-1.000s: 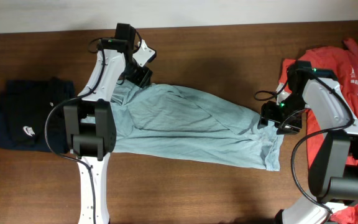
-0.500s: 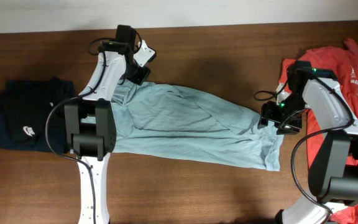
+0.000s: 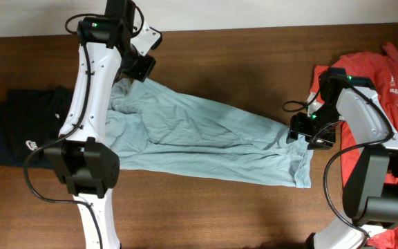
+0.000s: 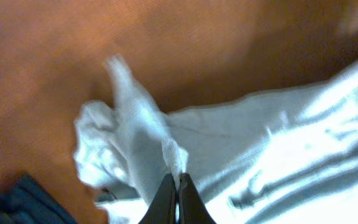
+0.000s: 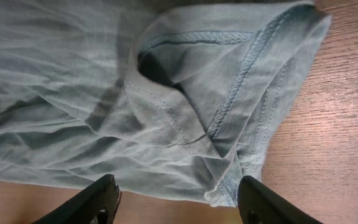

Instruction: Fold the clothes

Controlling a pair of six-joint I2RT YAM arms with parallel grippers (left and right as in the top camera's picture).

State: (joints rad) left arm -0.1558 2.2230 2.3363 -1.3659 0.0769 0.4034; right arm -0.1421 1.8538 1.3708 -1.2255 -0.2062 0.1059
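**Left claw**: fingers pressed together, pinching a ridge of the pale grey-blue T-shirt at its upper-left corner. Cloth hangs bunched below the pinch, so you probably hold more than one layer.

**Right claw**: fingers spread, holding nothing. It sits over the shirt's right end, with the stitched hem and sleeve opening just ahead of the fingers.

**Location:** the shirt lies stretched across the desk from upper left to centre right, creased along its length. The navy shirt lies at the left edge and the red-orange shirt at the right edge.

**Step, as judged:** spreading the shirt flat before the fold.

**Recommendation:**
- Close your right claw on the hem edge before the left pulls.
- Keep tension even at both ends.
- Lift only enough to clear the desk.
- Steer the raised corner away from the navy shirt.
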